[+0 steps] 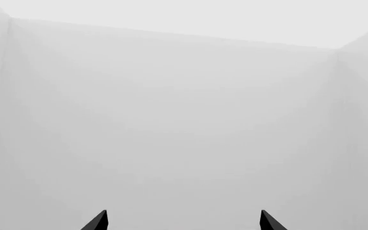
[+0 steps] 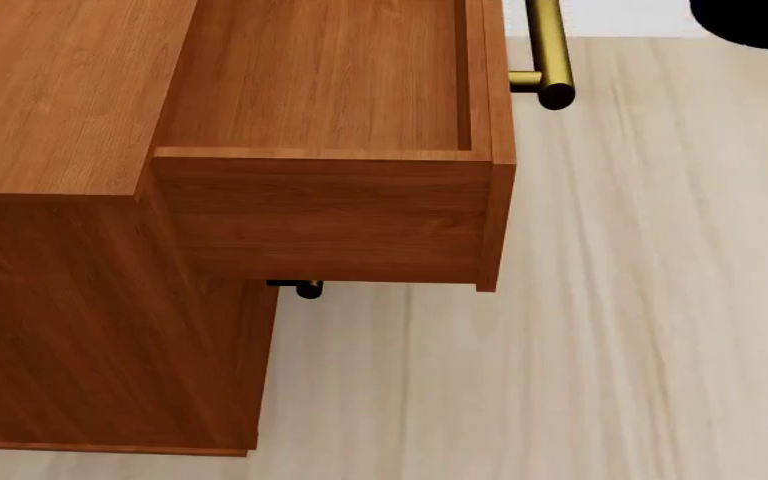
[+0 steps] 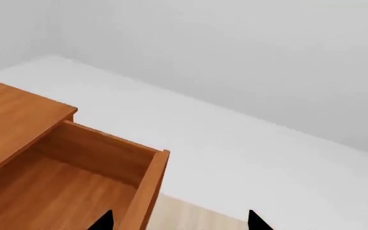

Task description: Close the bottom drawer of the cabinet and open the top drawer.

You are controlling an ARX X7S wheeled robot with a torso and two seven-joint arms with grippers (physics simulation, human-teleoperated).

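The reddish-brown cabinet (image 2: 77, 320) fills the left of the head view. Its top drawer (image 2: 317, 90) is pulled far out and is empty, with its brass bar handle (image 2: 546, 50) on the front. Under it, the end of a lower handle (image 2: 307, 288) pokes out; no lower drawer juts past the cabinet front, and the bottom drawer's face is hidden. The right wrist view shows the open top drawer (image 3: 63, 196) and the cabinet top (image 3: 11, 120). My right gripper (image 3: 178, 223) is open and empty above the drawer's front corner. My left gripper (image 1: 184, 221) is open and empty, facing blank white walls.
Pale wood floor (image 2: 624, 300) spreads to the right of the cabinet. A dark part of an arm (image 2: 758, 20) shows at the head view's top right edge. White floor and wall (image 3: 267, 96) lie beyond the drawer in the right wrist view.
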